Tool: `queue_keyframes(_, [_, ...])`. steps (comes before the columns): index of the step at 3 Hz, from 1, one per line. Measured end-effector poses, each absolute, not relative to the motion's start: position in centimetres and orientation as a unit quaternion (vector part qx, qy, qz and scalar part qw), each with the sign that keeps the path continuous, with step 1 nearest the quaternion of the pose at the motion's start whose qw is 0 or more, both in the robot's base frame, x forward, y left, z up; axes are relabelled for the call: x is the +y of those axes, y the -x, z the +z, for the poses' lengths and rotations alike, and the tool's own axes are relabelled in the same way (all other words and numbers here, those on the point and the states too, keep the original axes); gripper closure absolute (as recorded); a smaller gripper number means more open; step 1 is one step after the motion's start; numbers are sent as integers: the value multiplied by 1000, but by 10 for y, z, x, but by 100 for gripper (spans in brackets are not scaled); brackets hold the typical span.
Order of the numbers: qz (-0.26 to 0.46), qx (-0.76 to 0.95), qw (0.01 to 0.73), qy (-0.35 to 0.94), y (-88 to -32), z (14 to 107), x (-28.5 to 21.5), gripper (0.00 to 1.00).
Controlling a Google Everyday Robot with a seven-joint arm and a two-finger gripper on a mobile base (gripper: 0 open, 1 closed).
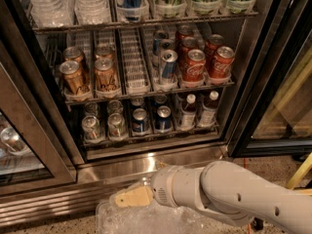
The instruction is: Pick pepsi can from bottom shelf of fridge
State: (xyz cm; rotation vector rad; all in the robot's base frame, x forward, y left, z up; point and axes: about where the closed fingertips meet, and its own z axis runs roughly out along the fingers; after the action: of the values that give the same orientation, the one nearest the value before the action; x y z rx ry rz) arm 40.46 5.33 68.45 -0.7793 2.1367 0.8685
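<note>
gripper [127,198] low outside fridge [146,164]; state cannot be told. pepsi can [140,121] above and beyond it: judged light, slick, dentable; grasp mid-body.

Keeps the gripper [127,198] low in front of the fridge [146,167] base, below the pepsi can [140,121] standing on the bottom shelf [151,139].

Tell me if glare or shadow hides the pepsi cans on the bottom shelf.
Camera view: the bottom shelf is dim beneath the rack above, but the two front pepsi cans are readable, silver tops catching light; glare streaks the steel sill; the gripper, low before that sill, is evenly lit.
</note>
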Motion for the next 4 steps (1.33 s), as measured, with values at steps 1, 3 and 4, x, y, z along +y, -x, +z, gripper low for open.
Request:
queue_keyframes(1, [306, 830, 371, 283, -424, 685, 43, 0])
queue_keyframes(3, [312, 822, 401, 257, -438, 673, 47, 0])
queue_keyframes(4, [304, 814, 443, 221, -459, 656, 47, 0])
